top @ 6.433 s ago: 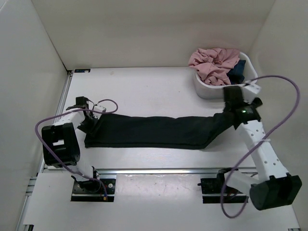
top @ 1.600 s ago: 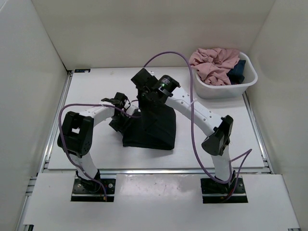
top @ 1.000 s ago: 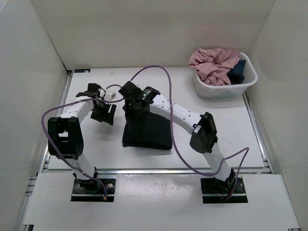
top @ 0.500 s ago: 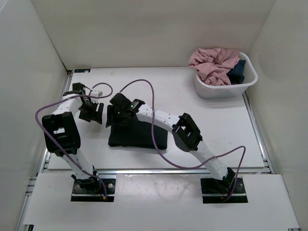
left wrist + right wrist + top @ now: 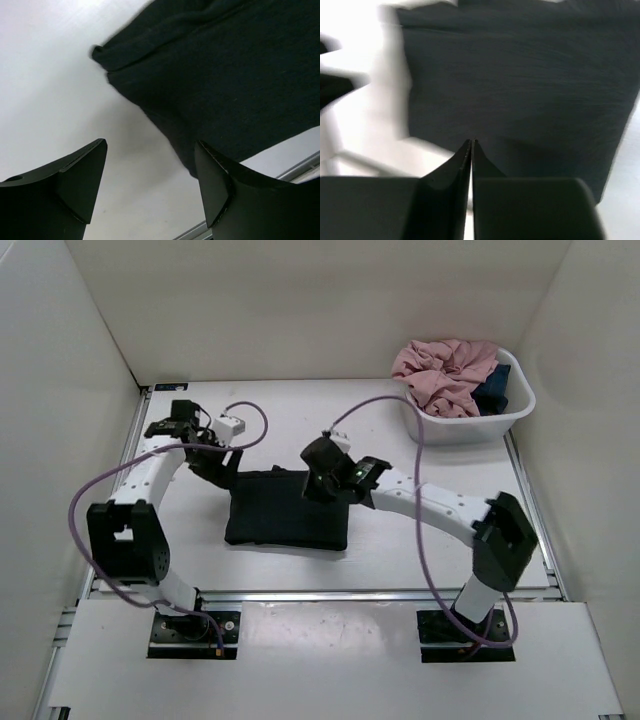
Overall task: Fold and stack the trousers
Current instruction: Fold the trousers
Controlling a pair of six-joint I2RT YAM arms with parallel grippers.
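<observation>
On the left of the top view, your left gripper (image 5: 215,466) hangs over the upper left corner of the trousers (image 5: 285,520). Its jaws are spread wide with nothing between them. The left wrist view shows two dark, wedge-shaped tips framing bare white table (image 5: 45,75) and a rolled edge of the fabric.

The trousers lie near the middle of the table as a soft, matte black folded pad. It is roughly rectangular, wider than it is deep, with slightly rounded edges.

Just right of centre, your right gripper (image 5: 316,480) sits over the pad's upper right part, jaws pressed together on nothing. From the right wrist they meet in a thin seam above finely woven black cloth.

At the upper right, a smooth white tub (image 5: 470,426) with rounded corners holds a crumpled pink garment (image 5: 445,370) and a dark blue garment (image 5: 496,386).
</observation>
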